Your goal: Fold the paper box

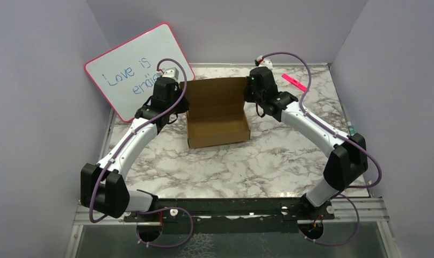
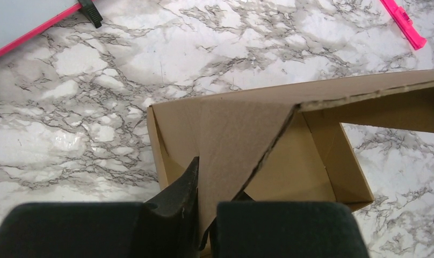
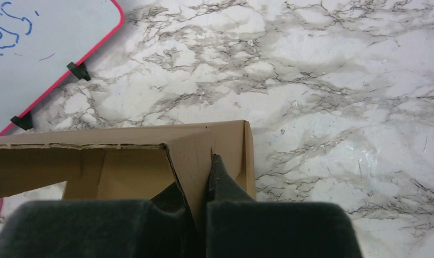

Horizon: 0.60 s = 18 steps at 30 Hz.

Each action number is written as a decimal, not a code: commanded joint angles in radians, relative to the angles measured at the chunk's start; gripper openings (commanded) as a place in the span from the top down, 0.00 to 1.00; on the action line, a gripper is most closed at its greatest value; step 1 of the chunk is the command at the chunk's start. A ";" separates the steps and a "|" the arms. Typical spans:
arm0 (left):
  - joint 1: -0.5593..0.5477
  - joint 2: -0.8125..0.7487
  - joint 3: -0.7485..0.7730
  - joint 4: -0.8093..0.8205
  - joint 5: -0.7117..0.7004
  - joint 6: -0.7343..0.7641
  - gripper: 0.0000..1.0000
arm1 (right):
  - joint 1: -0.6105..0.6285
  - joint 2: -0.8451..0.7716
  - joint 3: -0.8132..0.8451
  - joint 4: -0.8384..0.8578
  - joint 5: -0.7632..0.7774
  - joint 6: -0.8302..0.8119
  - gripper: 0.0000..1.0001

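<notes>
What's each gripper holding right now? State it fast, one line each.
Left gripper: closed, pinching a side flap of the paper box.
Right gripper: closed, pinching the opposite side flap of the paper box.

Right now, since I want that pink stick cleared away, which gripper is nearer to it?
Right. The right gripper pinches the right flap of the paper box, the pink stick just beyond it; the left gripper pinches the left flap, across the box, near the whiteboard.

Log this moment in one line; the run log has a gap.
paper box: base formed, lid raised | left gripper: shut on left lid flap | right gripper: shut on right lid flap
</notes>
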 commanded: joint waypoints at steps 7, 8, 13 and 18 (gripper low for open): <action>-0.030 -0.087 -0.155 0.095 0.110 -0.027 0.92 | 0.022 -0.077 -0.207 0.114 -0.164 -0.039 0.95; -0.030 -0.099 -0.179 0.104 0.112 -0.030 0.92 | 0.021 -0.093 -0.237 0.136 -0.174 -0.035 0.95; -0.038 -0.160 -0.311 0.133 0.129 -0.052 0.86 | 0.022 -0.169 -0.388 0.247 -0.235 -0.020 0.91; -0.045 -0.242 -0.387 0.143 0.144 -0.070 0.72 | 0.023 -0.253 -0.503 0.347 -0.279 -0.009 0.82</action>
